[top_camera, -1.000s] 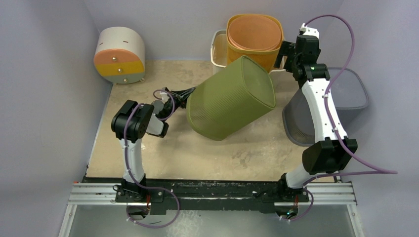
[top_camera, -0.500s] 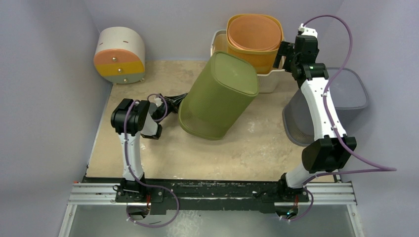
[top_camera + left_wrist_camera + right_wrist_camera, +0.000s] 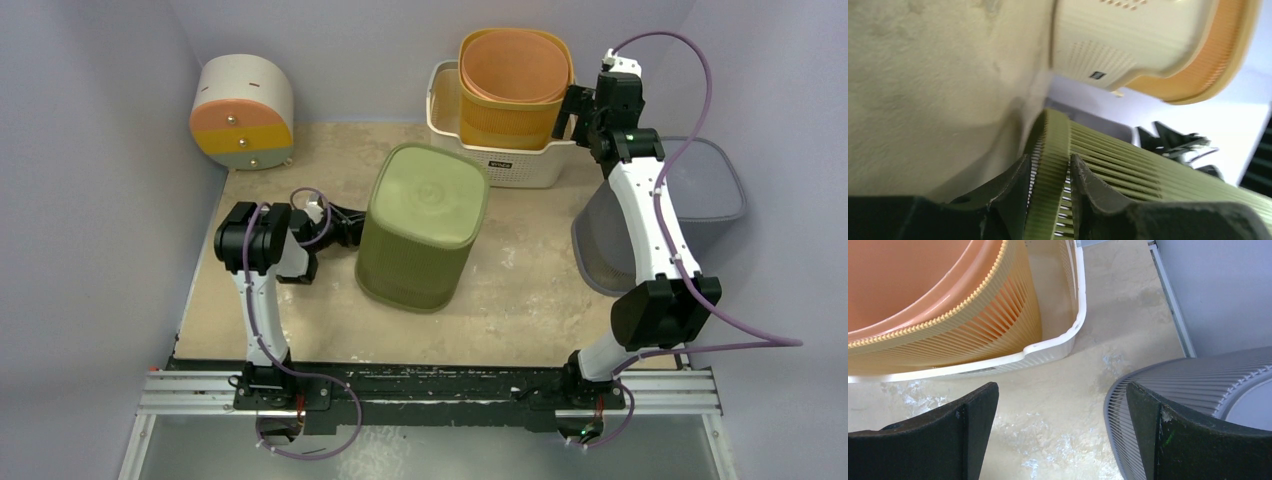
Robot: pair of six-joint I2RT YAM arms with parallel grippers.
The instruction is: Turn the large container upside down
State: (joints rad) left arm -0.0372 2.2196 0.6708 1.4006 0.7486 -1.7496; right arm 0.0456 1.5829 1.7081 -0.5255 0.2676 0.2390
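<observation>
The large green ribbed container (image 3: 420, 228) stands upside down in the middle of the table, its closed base facing up. My left gripper (image 3: 350, 228) is at its left side, low down, opening on the container's rim (image 3: 1050, 170), with one finger inside and one outside. My right gripper (image 3: 577, 108) is open and empty, high at the back right, above the table between the white basket and the grey bin.
A white basket (image 3: 520, 168) at the back holds an orange container (image 3: 515, 85). A grey ribbed bin (image 3: 700, 200) lies at the right, also in the right wrist view (image 3: 1198, 385). A round white, orange and yellow container (image 3: 243, 112) lies at the back left.
The green container has swung from tilted on its side to standing upside down, and the left gripper has moved down with its rim. The right arm has not moved.
</observation>
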